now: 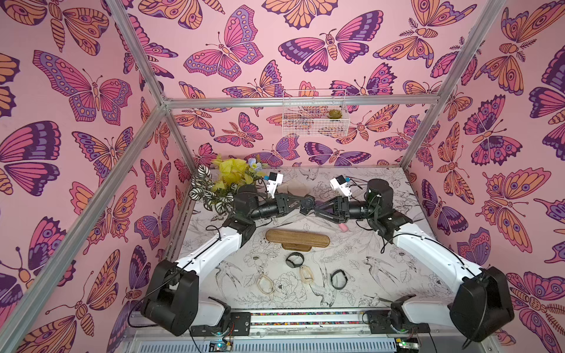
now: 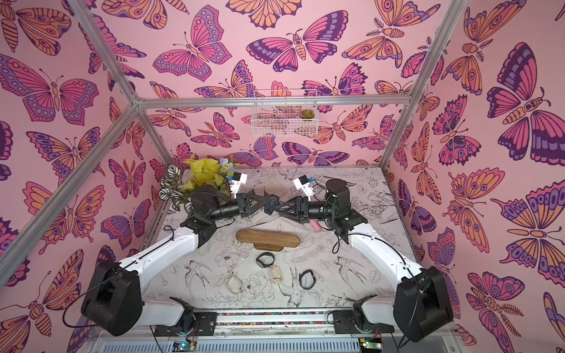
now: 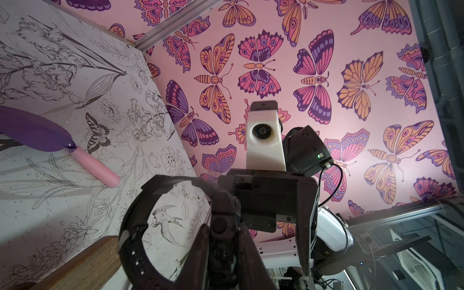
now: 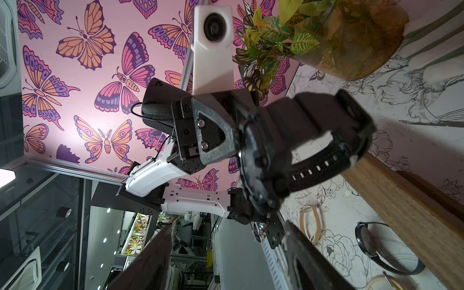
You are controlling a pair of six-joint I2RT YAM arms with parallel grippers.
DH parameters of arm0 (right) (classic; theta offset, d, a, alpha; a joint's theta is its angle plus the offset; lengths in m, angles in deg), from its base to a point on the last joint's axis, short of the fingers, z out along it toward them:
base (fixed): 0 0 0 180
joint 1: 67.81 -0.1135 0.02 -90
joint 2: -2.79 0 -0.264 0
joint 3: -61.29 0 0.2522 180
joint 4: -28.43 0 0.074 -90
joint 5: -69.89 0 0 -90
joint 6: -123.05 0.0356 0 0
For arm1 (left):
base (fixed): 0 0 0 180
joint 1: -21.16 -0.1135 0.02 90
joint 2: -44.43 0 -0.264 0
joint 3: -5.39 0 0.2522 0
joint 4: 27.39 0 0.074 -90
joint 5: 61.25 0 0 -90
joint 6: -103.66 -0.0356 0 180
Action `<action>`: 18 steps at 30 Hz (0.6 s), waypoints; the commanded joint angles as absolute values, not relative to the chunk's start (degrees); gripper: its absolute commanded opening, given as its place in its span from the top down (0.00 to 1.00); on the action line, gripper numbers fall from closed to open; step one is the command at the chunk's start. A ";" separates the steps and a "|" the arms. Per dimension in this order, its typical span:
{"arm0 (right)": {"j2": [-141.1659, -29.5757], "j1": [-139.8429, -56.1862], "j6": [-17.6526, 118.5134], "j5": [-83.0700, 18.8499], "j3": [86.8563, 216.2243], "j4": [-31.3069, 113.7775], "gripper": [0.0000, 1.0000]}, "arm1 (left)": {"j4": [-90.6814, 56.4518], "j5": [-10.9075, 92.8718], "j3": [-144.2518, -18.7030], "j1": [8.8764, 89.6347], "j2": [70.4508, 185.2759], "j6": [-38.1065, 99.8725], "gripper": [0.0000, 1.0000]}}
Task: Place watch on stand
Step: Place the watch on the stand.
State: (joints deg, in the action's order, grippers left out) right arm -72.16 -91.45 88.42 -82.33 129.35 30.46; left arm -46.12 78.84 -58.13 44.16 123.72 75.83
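A black watch (image 1: 307, 202) hangs in the air behind the stand (image 1: 297, 239), a long brown wooden bar on a small base. My left gripper (image 1: 304, 204) is shut on the watch's case (image 3: 223, 226), and the strap (image 3: 133, 238) loops out to one side. My right gripper (image 1: 318, 211) faces it tip to tip. Its jaws are open, with nothing between them (image 4: 228, 258). In the right wrist view the watch (image 4: 288, 150) sits just beyond those jaws, with the stand (image 4: 401, 200) below it. In both top views the stand (image 2: 267, 237) is bare.
More watches lie in front of the stand: a black one (image 1: 295, 260), another black one (image 1: 338, 278), and two beige bands (image 1: 266, 284) (image 1: 306, 275). A pink stick (image 1: 344, 227) lies right of the stand. A potted plant (image 1: 223, 183) stands back left. A wire basket (image 1: 315, 116) hangs on the wall.
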 commanded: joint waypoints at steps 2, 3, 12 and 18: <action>-71.31 -91.11 86.78 -83.04 128.14 32.23 0.27 | -50.69 79.12 -54.30 41.50 121.93 79.19 0.86; -71.22 -91.10 86.36 -83.13 128.14 32.79 0.27 | -50.88 79.07 -53.30 40.69 121.47 79.60 0.86; -71.51 -90.31 67.79 -75.45 131.88 59.02 0.29 | -40.01 79.23 -46.63 33.94 111.20 75.11 0.86; -73.37 -90.74 59.93 -64.61 133.01 71.45 0.42 | -27.20 77.83 -45.09 32.21 105.19 68.63 0.86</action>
